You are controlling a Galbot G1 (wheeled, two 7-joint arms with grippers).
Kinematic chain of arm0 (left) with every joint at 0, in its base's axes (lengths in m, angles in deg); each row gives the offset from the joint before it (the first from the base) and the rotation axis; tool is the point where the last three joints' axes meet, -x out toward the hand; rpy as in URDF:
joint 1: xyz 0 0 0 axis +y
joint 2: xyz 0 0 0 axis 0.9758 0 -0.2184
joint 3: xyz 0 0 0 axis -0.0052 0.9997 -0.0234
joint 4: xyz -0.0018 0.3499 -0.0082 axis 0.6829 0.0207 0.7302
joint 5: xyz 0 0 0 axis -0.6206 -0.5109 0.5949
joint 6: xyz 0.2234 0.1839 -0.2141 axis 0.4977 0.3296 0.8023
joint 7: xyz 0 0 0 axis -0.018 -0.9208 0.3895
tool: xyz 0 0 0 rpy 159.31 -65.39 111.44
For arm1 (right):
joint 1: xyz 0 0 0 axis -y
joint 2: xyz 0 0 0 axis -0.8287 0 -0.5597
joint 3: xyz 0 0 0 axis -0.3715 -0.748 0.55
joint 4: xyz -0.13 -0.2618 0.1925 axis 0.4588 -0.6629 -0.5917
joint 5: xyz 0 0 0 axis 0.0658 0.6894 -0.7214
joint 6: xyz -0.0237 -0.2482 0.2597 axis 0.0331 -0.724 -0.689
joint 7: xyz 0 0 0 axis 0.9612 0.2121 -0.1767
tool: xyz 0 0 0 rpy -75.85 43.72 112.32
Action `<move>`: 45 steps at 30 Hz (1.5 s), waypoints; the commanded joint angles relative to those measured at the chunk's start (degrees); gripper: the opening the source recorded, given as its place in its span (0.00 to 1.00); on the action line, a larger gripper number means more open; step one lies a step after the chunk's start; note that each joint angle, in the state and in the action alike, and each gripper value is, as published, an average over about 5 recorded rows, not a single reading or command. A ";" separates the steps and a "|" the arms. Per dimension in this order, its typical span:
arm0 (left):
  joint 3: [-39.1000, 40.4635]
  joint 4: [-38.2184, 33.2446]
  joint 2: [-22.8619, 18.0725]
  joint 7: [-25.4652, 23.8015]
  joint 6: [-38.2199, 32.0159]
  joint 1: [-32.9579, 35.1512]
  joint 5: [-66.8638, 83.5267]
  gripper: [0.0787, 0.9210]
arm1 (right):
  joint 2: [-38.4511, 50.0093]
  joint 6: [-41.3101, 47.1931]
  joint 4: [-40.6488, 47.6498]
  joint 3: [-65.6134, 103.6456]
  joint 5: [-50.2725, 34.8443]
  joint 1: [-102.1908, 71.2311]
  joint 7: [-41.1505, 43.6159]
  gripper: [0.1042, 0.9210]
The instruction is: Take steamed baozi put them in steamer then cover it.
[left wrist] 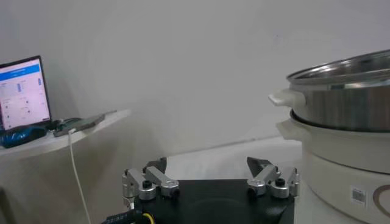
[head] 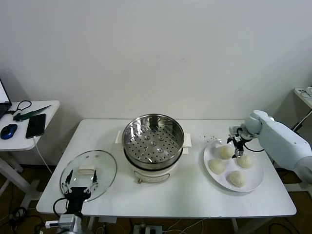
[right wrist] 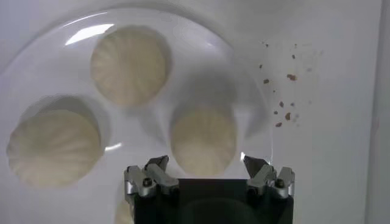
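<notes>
Item 1, nearest my head camera: my left gripper, parked at the table's near-left edge, fingers spread apart and holding nothing. It hangs over the near rim of the cover, which lies flat on the table at 8 o'clock from the steamer.

Item 2: steamed baozi, four, all on the white plate at the table's right end, at 3 o'clock from the steamer. One sits at the plate's 11 o'clock, one at 2 o'clock, one at 8 o'clock, one at 5 o'clock. They lie near one another but apart.

Item 3: my right gripper, above the plate's far side between the two far buns. Fingers wide apart, gripping nothing; in the wrist view a bun lies just ahead of the open fingertips.

Item 4: steamer, table centre, uncovered, perforated tray bare. Open tabletop lies between it and the plate.

Item 5: brown crumbs on the table beyond the plate's far-left rim.

Item 6: side table at far left, carrying a phone and a mouse.
</notes>
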 commanded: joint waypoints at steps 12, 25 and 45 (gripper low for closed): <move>-0.13 0.13 0.08 -0.04 0.19 -0.13 -0.17 0.88 | -4.55 -1.32 6.06 -0.50 1.54 1.06 1.12 0.87; -0.24 0.13 0.03 0.00 0.21 -0.03 -0.34 0.88 | -4.37 -1.79 5.68 -1.25 0.36 1.29 2.12 0.74; -0.14 -0.92 0.38 -0.07 0.11 1.17 -0.37 0.88 | -6.44 -16.64 -8.77 -23.66 -10.33 30.68 5.95 0.73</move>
